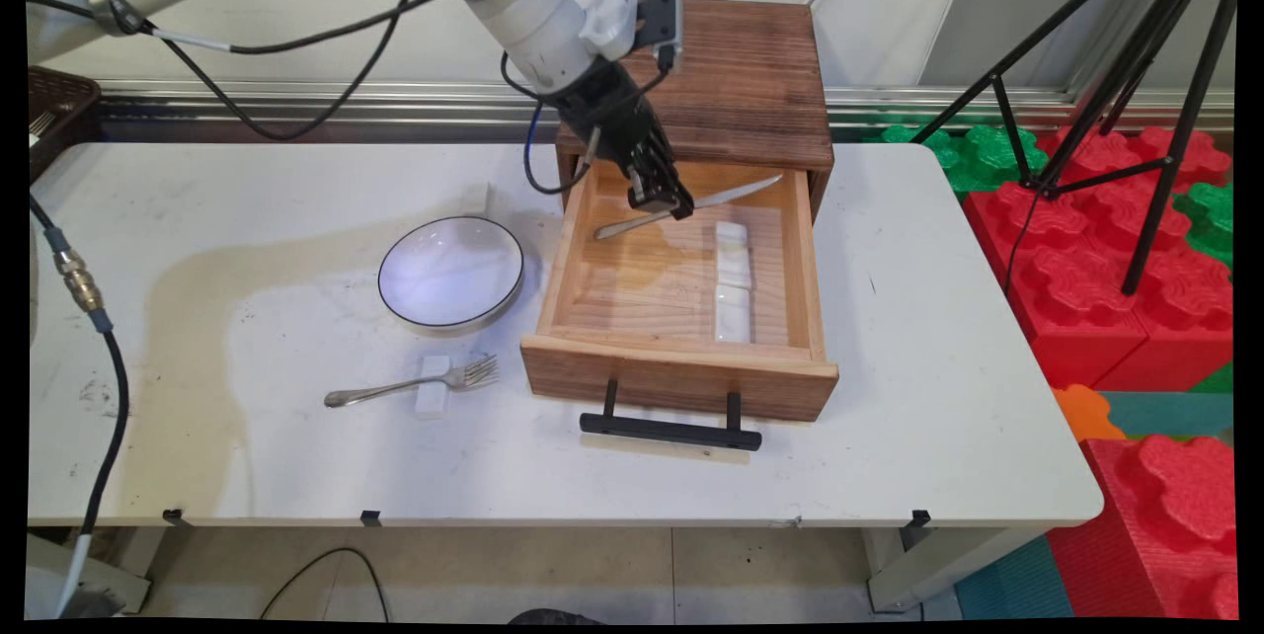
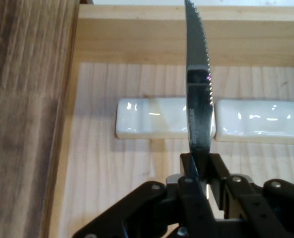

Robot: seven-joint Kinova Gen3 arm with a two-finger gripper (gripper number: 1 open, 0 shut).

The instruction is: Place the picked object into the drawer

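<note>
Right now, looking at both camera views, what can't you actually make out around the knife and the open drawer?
- Silver serrated knife: in the hand view its tip is cut off by the top edge and its handle hidden behind the black gripper.
- Right white ceramic rest: cut off by the hand view's right edge.
- Open wooden drawer: in the main view the gripper covers part of its back; whether the knife touches the floor cannot be told.

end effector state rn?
End effector: closed on the knife, held over the open drawer.
</note>
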